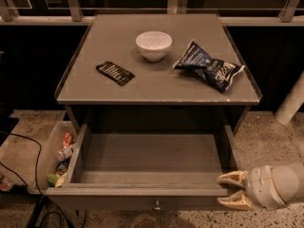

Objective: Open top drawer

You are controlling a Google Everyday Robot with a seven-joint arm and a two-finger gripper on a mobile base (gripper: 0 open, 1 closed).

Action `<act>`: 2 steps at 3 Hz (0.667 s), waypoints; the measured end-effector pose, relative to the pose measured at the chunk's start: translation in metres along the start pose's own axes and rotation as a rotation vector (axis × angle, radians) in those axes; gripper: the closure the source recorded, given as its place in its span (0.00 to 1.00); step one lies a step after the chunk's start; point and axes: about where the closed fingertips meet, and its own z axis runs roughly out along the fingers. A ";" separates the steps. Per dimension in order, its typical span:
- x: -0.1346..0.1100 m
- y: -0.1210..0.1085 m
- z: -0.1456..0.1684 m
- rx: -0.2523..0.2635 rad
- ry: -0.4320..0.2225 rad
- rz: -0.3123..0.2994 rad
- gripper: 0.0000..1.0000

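The top drawer (147, 192) is a wide grey drawer pulled far out of the grey cabinet, its plain grey box interior (152, 153) open to view and empty. A small round metal knob (156, 206) sits at the centre of its flat front, near the bottom of the view. My gripper (229, 190) is at the drawer's front right corner, its two pale fingers (232, 178) spread apart with the drawer's front edge between them. The arm comes in from the right.
On the cabinet top (95, 87) lie a white bowl (153, 45), a dark blue chip bag (209, 69) and a black flat packet (115, 73). A bin of snacks (59, 158) stands on the floor at the left, with cables near it. A white post (292, 103) is at right.
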 end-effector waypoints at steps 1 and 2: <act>0.000 0.000 0.000 0.000 0.000 0.000 0.59; -0.001 -0.004 0.000 -0.008 -0.017 0.007 0.36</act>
